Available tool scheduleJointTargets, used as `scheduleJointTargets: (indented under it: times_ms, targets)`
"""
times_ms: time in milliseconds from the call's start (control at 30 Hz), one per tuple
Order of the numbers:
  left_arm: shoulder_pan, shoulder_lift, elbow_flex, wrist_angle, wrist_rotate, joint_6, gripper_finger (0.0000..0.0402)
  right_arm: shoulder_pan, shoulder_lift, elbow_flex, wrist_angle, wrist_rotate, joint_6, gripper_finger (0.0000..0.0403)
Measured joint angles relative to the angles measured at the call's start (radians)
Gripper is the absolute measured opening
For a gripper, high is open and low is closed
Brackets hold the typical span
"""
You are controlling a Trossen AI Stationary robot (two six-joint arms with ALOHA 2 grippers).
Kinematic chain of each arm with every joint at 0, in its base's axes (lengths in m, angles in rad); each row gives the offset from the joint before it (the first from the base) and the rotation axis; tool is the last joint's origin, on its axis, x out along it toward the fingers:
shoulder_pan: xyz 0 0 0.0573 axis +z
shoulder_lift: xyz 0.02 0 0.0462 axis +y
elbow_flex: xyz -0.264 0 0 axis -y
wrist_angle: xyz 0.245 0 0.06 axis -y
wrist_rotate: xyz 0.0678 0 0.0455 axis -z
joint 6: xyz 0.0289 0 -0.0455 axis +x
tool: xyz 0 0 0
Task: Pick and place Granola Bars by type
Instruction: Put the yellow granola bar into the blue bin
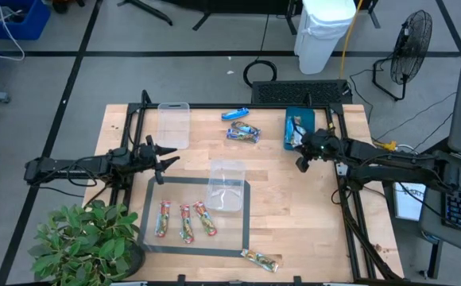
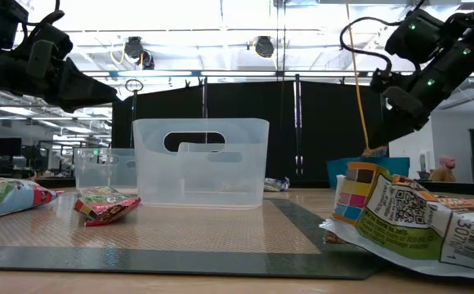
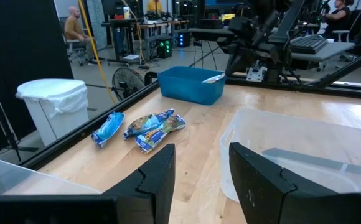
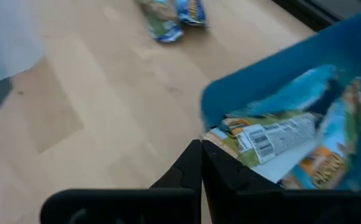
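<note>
Left pincer [image 1: 169, 159]: hanging above the bench [image 1: 294, 206] at its left side, just off the upper left corner of the grey mat [image 1: 145, 222]; its fingers [image 3: 159, 174] are standing apart with nothing between them.
Right pincer [image 1: 300, 151]: hovering just beside the teal tray [image 1: 287, 127], at the edge of the tray nearer the bench's middle; in the right wrist view its two fingers are meeting tip to tip, gripping nothing.
Red-and-green bars [image 1: 184, 220]: three are lying side by side on the left half of the mat, each one apart from its neighbours.
Blue bar [image 1: 234, 114]: lying on bare wood near the far edge, between the far tub [image 1: 173, 125] and the tray.
Tan-and-teal bar [image 1: 243, 133]: lying just beside the blue bar, slightly nearer the middle of the bench.
Bars in the tray [image 4: 274, 140]: several wrappers are resting inside, one showing a barcode.
Lone bar [image 1: 260, 259]: lying at the near edge, just outside the mat's lower right corner.
Near tub [image 1: 226, 187]: a clear plastic tub sitting on the mat's upper right part, nothing visible in it.
</note>
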Motion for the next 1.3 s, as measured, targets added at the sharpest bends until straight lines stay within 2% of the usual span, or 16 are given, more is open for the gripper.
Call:
scheduleJointTargets:
  times_ms: [133, 333, 600, 767, 1033, 1100, 1167, 1233, 1300]
  targets:
    - [0.0, 0.0, 0.0, 0.0, 0.0, 0.0, 0.0157, -0.003, 0.0, 0.0, -0.008, 0.016, 0.006, 0.0]
    - [0.0, 0.0, 0.0, 0.0, 0.0, 0.0, 0.0157, -0.006, 0.014, 0.0, -0.045, 0.18, 0.035, 0.0]
    - [0.0, 0.0, 0.0, 0.0, 0.0, 0.0, 0.0157, -0.027, 0.089, 0.0, -0.043, 0.27, 0.059, 0.0]
    - [0.0, 0.0, 0.0, 0.0, 0.0, 0.0, 0.0157, -0.029, 0.14, 0.0, 0.007, 0.346, 0.052, 0.0]
    - [0.0, 0.0, 0.0, 0.0, 0.0, 0.0, 0.0157, -0.031, 0.2, 0.0, 0.135, 0.397, -0.003, 0.0]
    - [0.0, 0.0, 0.0, 0.0, 0.0, 0.0, 0.0157, -0.031, 0.207, 0.0, 0.171, 0.396, -0.022, 0.0]
    - [0.0, 0.0, 0.0, 0.0, 0.0, 0.0, 0.0157, -0.028, 0.209, 0.0, 0.214, 0.335, -0.047, 0.0]
    - [0.0, 0.0, 0.0, 0.0, 0.0, 0.0, 0.0157, -0.027, 0.207, 0.0, 0.272, 0.22, -0.072, 0.0]
    - [0.0, 0.0, 0.0, 0.0, 0.0, 0.0, 0.0157, -0.027, 0.203, 0.0, 0.334, 0.058, -0.103, 0.0]
